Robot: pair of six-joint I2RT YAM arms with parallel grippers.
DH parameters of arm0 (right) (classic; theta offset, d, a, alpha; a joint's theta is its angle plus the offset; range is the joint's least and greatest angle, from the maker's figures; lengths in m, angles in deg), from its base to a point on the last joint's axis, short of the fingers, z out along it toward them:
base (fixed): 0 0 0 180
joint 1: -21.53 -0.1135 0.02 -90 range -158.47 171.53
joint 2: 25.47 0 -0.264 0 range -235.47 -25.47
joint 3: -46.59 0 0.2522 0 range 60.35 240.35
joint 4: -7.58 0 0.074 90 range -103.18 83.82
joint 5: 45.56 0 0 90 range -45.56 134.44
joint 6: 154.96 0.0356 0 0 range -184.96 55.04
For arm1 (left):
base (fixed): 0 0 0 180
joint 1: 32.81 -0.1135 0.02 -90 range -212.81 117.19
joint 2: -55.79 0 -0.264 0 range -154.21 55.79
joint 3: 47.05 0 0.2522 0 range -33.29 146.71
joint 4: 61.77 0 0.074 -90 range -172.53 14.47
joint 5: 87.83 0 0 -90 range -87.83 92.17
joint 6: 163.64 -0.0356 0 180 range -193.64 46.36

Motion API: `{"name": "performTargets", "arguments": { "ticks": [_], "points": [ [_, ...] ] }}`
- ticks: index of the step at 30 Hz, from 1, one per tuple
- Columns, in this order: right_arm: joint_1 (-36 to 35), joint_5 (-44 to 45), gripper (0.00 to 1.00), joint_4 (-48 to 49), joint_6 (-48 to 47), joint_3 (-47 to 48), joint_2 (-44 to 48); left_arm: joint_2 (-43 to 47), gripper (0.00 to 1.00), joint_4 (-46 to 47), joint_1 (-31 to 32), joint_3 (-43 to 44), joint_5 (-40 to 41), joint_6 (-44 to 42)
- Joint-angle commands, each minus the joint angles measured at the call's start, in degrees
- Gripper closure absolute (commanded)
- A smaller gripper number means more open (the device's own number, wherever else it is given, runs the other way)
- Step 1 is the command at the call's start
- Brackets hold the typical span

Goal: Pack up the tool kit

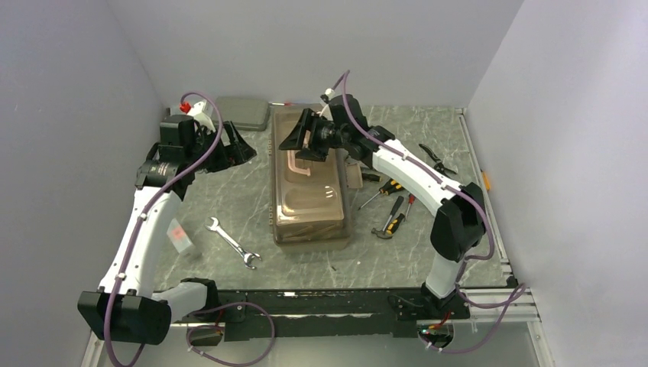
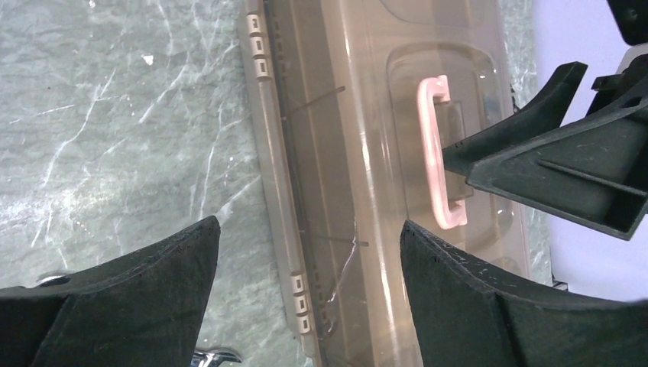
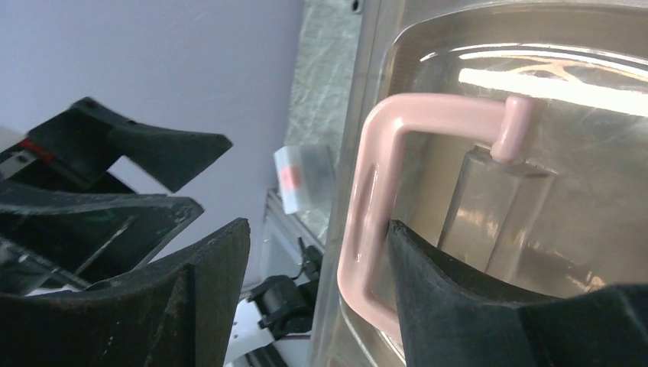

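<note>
The left gripper (image 2: 309,228) hung spread wide and empty over the tabletop (image 1: 229,200), at about 10 o'clock from the toolbox (image 1: 309,210). The toolbox lay in the middle with its lid shut, its long side running from 12 to 6 o'clock. The pink handle (image 3: 367,191) ran the same way. The right gripper (image 3: 313,227) was nearer. Its fingers stood apart on both sides of the handle, one touching it, not pinching yet. No writing could be read.

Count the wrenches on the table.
1. The steel wrench lies flat on the table, to the left of the toolbox and towards the near edge. More may be hidden inside the toolbox.
</note>
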State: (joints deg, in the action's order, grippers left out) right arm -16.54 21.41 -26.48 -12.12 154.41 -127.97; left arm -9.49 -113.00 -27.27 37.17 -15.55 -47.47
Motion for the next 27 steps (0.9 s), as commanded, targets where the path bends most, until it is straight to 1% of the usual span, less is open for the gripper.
{"name": "performTargets", "arguments": {
  "ticks": [1, 5, 8, 12, 16, 18, 20, 22, 23, 25, 27],
  "points": [
    [0.59, -12.38, 0.33, 12.43, 6.45, -3.62, 5.97, -0.3, 0.11, 4.76, -0.28, -0.51, -3.93, 1.19],
    [2.28, -12.79, 0.33, 12.39, 5.83, -5.31, 7.12, -1.54, 0.14, 10.3, 0.24, -2.68, -10.77, 5.77],
    [3.7, -13.31, 0.34, 13.83, 6.21, -8.12, 8.26, -3.06, 0.15, 15.7, 2.03, -3.47, -15.27, 9.95],
    [5.2, -13.75, 0.34, 15.36, 6.43, -10.76, 9.71, -5.55, 0.14, 21.92, 4.69, -3.67, -18.4, 15.21],
    [5.78, -15.03, 0.34, 16.69, 7.15, -11.58, 9.78, -9.68, 0.13, 23.24, 6.86, -1.67, -18.84, 17.12],
    [5.87, -15.61, 0.34, 17.57, 7.61, -11.85, 9.53, -11.55, 0.13, 20.61, 6.99, 0.28, -18.02, 16.44],
    [5.92, -14.31, 0.34, 14.75, 5.92, -10.44, 9.28, -11.52, 0.13, 17.62, 6.41, 1.41, -15.39, 15.36],
    [5.47, -10.41, 0.33, 7.99, 2.87, -7.13, 8.89, -9.96, 0.13, 16.97, 5.93, 0.88, -12.23, 14.86],
    [5.05, -7.54, 0.33, 2.96, 1.64, -4.89, 8.67, -8.89, 0.13, 15.94, 5.34, 0.71, -10.4, 14.78],
    [3.74, -1.43, 0.29, -2.15, 0.08, -3.11, 8.72, -7.13, 0.13, 15.79, 2.88, -0.82, -9.67, 15.5],
    [2.23, 3.37, 0.24, -3.72, -0.38, -3.02, 9.12, -4.68, 0.13, 17.78, -0.79, -4.18, -10.43, 16.71]
  ]
}}
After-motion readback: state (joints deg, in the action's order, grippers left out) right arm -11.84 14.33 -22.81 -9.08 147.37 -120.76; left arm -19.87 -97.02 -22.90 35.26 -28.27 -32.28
